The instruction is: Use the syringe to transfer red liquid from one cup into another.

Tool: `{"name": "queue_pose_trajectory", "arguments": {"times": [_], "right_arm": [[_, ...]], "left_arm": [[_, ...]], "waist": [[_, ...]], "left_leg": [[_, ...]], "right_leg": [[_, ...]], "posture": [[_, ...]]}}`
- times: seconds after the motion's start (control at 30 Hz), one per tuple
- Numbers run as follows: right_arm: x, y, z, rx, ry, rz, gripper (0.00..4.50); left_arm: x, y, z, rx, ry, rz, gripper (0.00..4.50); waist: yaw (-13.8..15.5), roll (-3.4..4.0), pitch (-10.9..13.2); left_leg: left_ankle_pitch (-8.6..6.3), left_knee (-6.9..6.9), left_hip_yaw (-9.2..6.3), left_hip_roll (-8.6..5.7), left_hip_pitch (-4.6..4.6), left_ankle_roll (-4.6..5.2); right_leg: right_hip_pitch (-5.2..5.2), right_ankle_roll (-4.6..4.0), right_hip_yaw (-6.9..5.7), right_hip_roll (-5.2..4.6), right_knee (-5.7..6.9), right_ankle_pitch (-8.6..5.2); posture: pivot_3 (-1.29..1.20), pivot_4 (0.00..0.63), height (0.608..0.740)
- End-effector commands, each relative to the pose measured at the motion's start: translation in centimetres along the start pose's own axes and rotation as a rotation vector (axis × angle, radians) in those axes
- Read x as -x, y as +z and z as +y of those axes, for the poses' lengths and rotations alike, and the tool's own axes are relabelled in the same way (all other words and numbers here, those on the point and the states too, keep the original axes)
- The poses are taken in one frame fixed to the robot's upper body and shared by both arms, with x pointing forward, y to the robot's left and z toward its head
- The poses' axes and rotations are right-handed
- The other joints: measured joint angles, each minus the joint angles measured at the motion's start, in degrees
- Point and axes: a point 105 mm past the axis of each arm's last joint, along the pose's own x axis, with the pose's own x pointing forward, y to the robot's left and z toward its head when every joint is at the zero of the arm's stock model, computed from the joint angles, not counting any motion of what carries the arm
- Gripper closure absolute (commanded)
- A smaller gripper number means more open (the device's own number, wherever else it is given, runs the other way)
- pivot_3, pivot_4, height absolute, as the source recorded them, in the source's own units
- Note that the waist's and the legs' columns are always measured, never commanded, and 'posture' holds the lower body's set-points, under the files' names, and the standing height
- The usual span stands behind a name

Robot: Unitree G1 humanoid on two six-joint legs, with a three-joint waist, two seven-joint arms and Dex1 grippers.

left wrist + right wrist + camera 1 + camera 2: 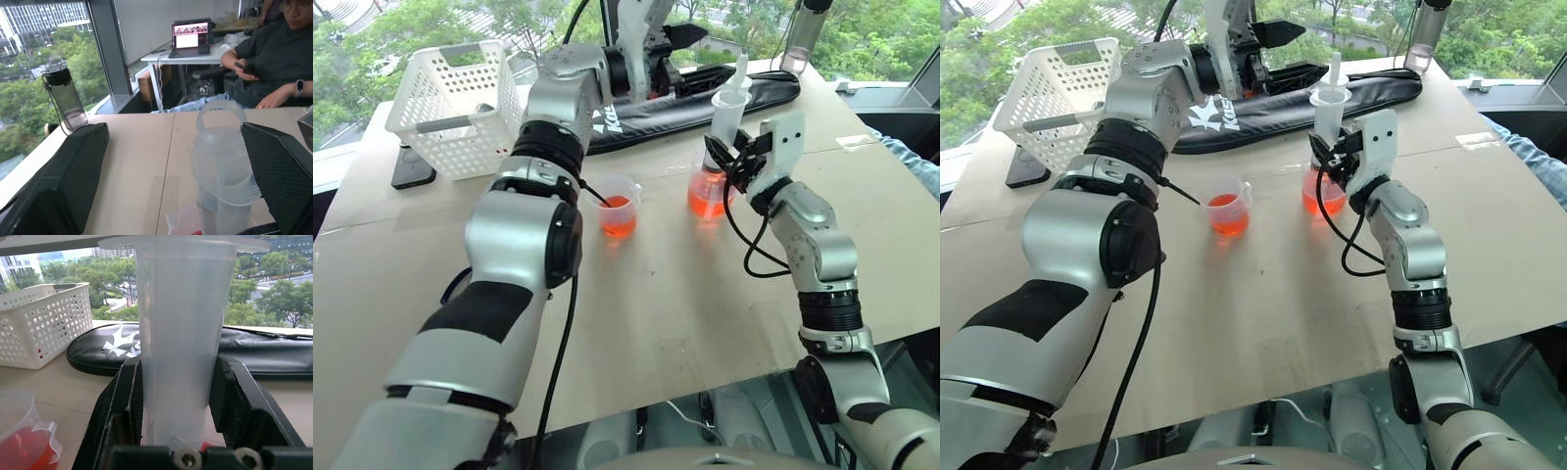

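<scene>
While syringe (728,108) is held upright: one syringe, two cups.

Syringe (728,110) is held upright over the larger beaker (707,196), table (666,304) centre. Smaller cup (618,208) sits at its nine o'clock, well apart. Basket (450,103) at ten o'clock; bag (705,98) behind, at twelve; bottle (803,39) apparently at one.

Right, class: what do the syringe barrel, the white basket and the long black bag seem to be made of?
Clear syringe barrel: probably frosted translucent plastic; the background shows through dimly.
White perforated basket: looks like moulded plastic, with regular holes and a matte finish.
Long black bag: seemingly soft fabric or synthetic leather, slightly creased, with a white print.
</scene>
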Motion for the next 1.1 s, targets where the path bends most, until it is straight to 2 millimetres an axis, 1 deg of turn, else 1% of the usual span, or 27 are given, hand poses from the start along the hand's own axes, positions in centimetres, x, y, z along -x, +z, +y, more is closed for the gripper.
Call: {"name": "queue_pose_trajectory", "arguments": {"times": [0.03, 0.17, 0.27, 0.43, 0.5, 0.63, 0.73, 0.93, 1.1], "right_arm": [[0.3, 3.4, 0.0, 0.035, -0.004, -0.11, 3.05], [0.5, 3.6, -0.3, 0.022, -0.018, -0.117, 3.05], [0.5, 3.4, -0.5, 0.024, -0.029, -0.105, 3.05], [0.2, 3.7, -0.7, 0.081, -0.051, -0.099, 3.05], [0.2, 3.9, -0.7, 0.106, -0.05, -0.098, 3.05], [0.0, 4.1, -0.1, 0.158, -0.041, -0.096, 3.05], [-0.1, 4.1, 0.2, 0.178, -0.033, -0.094, 3.05], [-0.2, 4.3, 0.9, 0.181, -0.023, -0.105, 3.05], [-0.1, 4.6, 1.3, 0.18, -0.021, -0.114, 3.05]], "left_arm": [[0.8, 3.0, 0.5, -0.004, 0.005, -0.09, 0.0], [1.3, 2.8, 0.7, 0.106, 0.021, -0.136, 0.0], [1.4, 2.2, 0.3, 0.173, 0.004, -0.145, 0.0], [1.6, -0.3, -1.9, 0.226, -0.037, -0.097, 0.0], [1.6, -1.0, -2.6, 0.242, -0.04, -0.086, 0.0], [1.1, -1.8, -4.2, 0.252, -0.043, -0.073, 0.0], [0.4, -2.1, -4.7, 0.24, -0.031, -0.058, 0.0], [-1.2, -3.3, -5.3, 0.164, -0.012, 0.006, 0.0], [-1.7, -4.1, -5.0, 0.151, 0.019, 0.033, 0.0]], "waist": [[0.0, 0.0, 0.0], [0.0, 0.0, 0.0], [0.0, 0.01, 0.0], [0.0, 0.01, 0.0], [0.0, 0.01, 0.0], [0.1, 0.01, 0.0], [0.1, 0.01, 0.0], [0.2, 0.01, 0.0], [0.2, 0.01, 0.0]], "left_leg": [[0.0, 0.0, 0.0, 0.0, 0.0, 0.0], [0.0, 0.0, -0.01, 0.0, 0.0, 0.0], [0.0, 0.02, 0.0, 0.0, 0.0, 0.0], [0.0, 0.02, 0.01, 0.01, 0.02, -0.01], [0.01, 0.03, 0.01, 0.01, 0.01, -0.01], [0.01, 0.05, 0.02, 0.01, 0.0, -0.02], [0.01, 0.06, 0.02, 0.01, 0.01, -0.02], [0.01, 0.08, 0.02, -0.01, 0.03, -0.02], [0.01, 0.07, 0.06, -0.01, 0.03, -0.02]], "right_leg": [[0.0, 0.0, 0.01, 0.0, 0.01, 0.0], [-0.01, 0.0, 0.01, 0.0, 0.02, 0.0], [-0.01, 0.0, 0.03, 0.0, 0.03, 0.0], [-0.01, 0.0, 0.08, 0.0, 0.06, 0.0], [-0.02, 0.0, 0.11, 0.0, 0.07, 0.0], [-0.04, -0.01, 0.15, 0.0, 0.07, 0.0], [-0.04, -0.01, 0.16, 0.0, 0.07, 0.01], [-0.04, -0.01, 0.17, 0.0, 0.07, 0.01], [-0.04, -0.01, 0.19, 0.0, 0.06, 0.01]], "posture": [[0.0, 0.15, 0.724], [0.0, 0.15, 0.724], [0.0, 0.15, 0.724], [0.0, 0.15, 0.724], [0.0, 0.15, 0.724], [0.0, 0.15, 0.724], [0.0, 0.15, 0.724], [0.0, 0.15, 0.724], [0.0, 0.15, 0.724]]}}
